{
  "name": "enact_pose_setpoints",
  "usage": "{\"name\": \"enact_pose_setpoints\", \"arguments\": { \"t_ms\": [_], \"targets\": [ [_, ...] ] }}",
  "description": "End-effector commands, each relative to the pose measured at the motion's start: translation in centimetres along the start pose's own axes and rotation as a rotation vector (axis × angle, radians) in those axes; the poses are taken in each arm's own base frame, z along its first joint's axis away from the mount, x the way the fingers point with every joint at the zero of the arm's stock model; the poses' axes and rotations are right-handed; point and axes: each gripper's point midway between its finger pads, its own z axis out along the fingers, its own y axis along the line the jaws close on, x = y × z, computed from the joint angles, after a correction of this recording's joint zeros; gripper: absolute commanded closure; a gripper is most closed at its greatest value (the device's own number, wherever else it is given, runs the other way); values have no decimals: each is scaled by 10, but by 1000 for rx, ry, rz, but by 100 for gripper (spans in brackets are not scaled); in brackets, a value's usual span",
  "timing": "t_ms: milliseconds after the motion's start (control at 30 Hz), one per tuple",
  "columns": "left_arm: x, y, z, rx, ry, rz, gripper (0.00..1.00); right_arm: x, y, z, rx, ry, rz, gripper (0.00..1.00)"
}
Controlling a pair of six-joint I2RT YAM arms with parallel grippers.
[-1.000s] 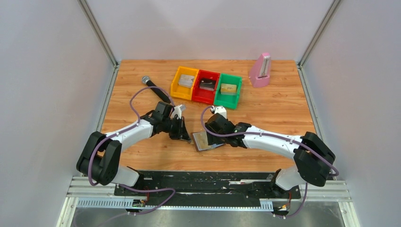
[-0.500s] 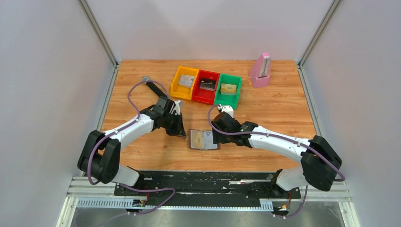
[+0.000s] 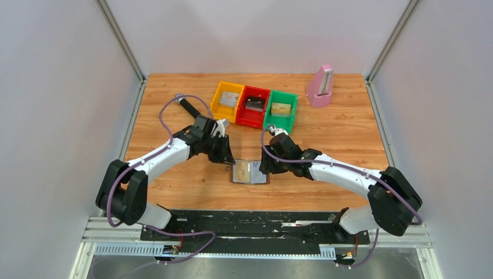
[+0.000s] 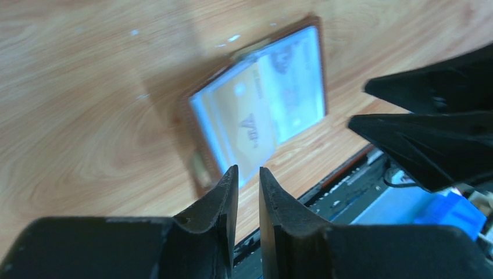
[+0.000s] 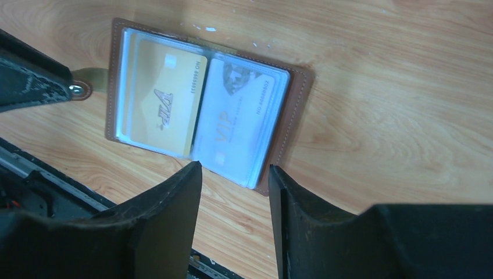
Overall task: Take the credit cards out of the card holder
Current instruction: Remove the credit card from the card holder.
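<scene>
The flat, brown-edged card holder (image 3: 250,172) lies open on the smooth wooden table (image 3: 337,133), with a shiny gold card (image 5: 163,102) inside. Beside it, the black left gripper (image 4: 249,171) is open a crack and the right gripper (image 5: 235,168) is open wider. Both hold nothing.

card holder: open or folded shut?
Open: the card holder lies flat on the table, both panels face up, gold card in one, silvery VIP card in the other.

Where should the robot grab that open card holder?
Probably the small snap tab sticking out beside the card holder, coming in from the side near the left gripper. The holder lies open and flat on the table, so its other edges offer little to pinch.
</scene>
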Motion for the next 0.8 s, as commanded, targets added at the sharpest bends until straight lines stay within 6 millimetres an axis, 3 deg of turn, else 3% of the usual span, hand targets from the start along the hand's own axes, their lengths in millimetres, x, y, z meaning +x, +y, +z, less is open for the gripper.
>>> {"name": "enact_pose_setpoints", "arguments": {
  "t_ms": [0, 100, 433, 767],
  "targets": [
    [-10, -34, 12, 177, -8, 17, 75, -10, 22, 9, -129, -12, 18, 53],
    [-7, -31, 22, 184, 4, 11, 83, -9, 21, 17, -130, 8, 32, 53],
    [7, -12, 42, 149, 43, -5, 86, -4, 22, 30, -146, 47, 50, 56],
    [28, 10, 52, 95, 84, -26, 87, -25, 21, 9, -101, -16, 57, 57]
  ]
}}
